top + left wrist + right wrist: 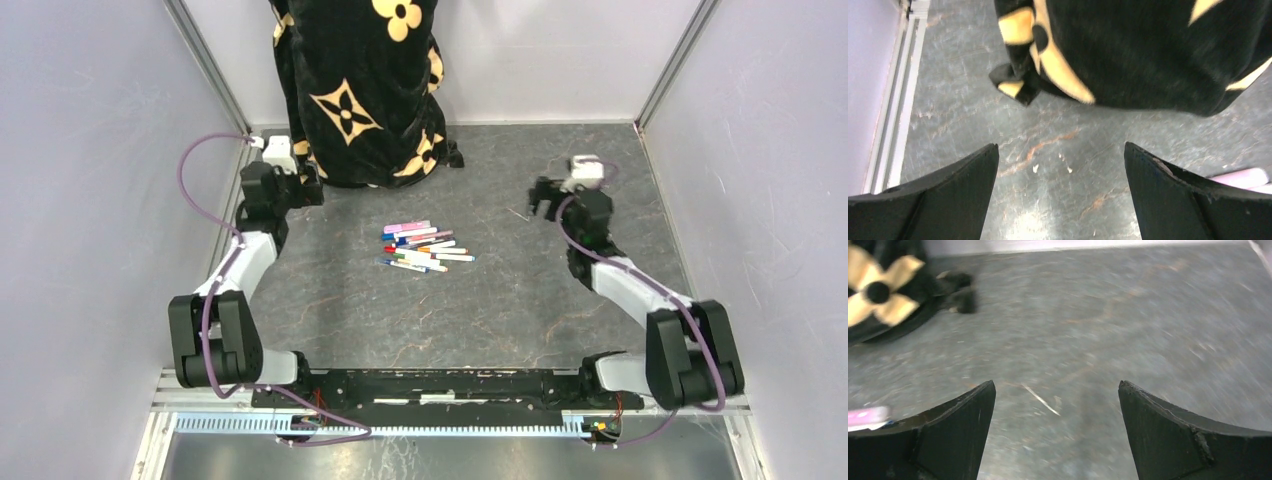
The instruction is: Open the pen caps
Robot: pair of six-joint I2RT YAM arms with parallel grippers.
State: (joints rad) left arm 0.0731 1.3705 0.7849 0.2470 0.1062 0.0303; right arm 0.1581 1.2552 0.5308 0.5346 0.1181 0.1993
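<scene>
Pens [425,247] bunched on the surface [500,310], whole pile only up top. Wrist views catch one pink pen [1243,177]; left pincer [1060,146] and right pincer [1056,382] spread, empty.

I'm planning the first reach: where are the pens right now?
In the top view the pens lie bunched mid-table, between the left gripper and the right gripper, just on the near side of the black-and-yellow cloth.
</scene>
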